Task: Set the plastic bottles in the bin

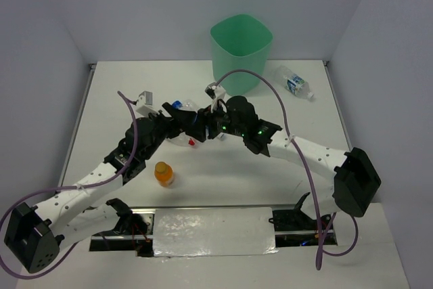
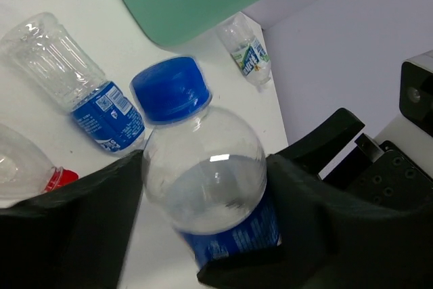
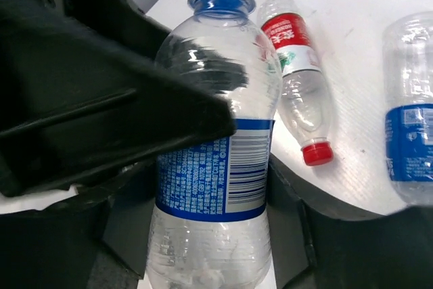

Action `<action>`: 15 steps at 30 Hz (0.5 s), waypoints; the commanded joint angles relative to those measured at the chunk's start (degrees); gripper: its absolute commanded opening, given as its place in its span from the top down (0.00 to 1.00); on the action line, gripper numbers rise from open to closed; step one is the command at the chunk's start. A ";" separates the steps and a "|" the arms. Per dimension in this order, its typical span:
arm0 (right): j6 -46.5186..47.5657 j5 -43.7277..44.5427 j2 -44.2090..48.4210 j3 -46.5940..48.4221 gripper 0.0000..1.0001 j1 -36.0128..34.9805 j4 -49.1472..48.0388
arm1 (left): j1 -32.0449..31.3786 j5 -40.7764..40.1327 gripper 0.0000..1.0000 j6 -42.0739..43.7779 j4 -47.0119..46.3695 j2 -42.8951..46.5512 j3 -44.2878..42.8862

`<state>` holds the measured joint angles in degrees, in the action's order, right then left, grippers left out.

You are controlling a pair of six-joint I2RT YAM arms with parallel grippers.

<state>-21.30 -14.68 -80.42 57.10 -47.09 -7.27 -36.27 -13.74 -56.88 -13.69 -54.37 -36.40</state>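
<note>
A clear blue-labelled, blue-capped bottle (image 1: 180, 106) is between both grippers above the table's middle. My left gripper (image 1: 179, 120) is opening around it in the left wrist view (image 2: 203, 181); my right gripper (image 1: 208, 126) is shut on its labelled body (image 3: 216, 160). The mint-green bin (image 1: 241, 45) stands behind them. On the table lie a red-capped bottle (image 3: 298, 79), a second blue-labelled bottle (image 2: 74, 89), and a third (image 1: 294, 84) right of the bin. One orange-capped bottle (image 1: 163, 174) stands near the front.
Grey walls enclose the white table (image 1: 101, 113) on three sides. A shiny metal plate (image 1: 213, 231) lies between the arm bases at the near edge. Purple cables loop off both arms.
</note>
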 commanded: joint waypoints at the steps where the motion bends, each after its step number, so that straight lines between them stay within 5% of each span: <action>1: 1.61 9.64 2.98 1.78 0.66 0.42 1.37 | -0.29 -1.11 0.02 2.47 -1.87 0.49 -3.49; 5: 4.60 14.48 4.13 4.59 0.67 2.44 7.34 | -0.38 -5.67 0.01 5.99 6.46 0.58 -8.32; 9: 4.95 15.04 3.87 11.17 0.68 11.98 14.11 | 0.67 -18.13 0.01 7.23 20.79 -1.09 -15.71; 12: 5.39 4.68 2.03 16.62 0.68 19.63 14.12 | 4.52 -17.47 0.01 9.07 23.36 -0.39 -15.90; 15: 8.11 4.47 -2.53 26.08 0.68 22.56 17.53 | 11.10 -14.49 0.01 9.68 22.84 0.14 -13.88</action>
<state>-16.32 -6.98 -80.44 73.54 -26.76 7.90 -30.72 -27.24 -49.65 5.43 -54.63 -51.33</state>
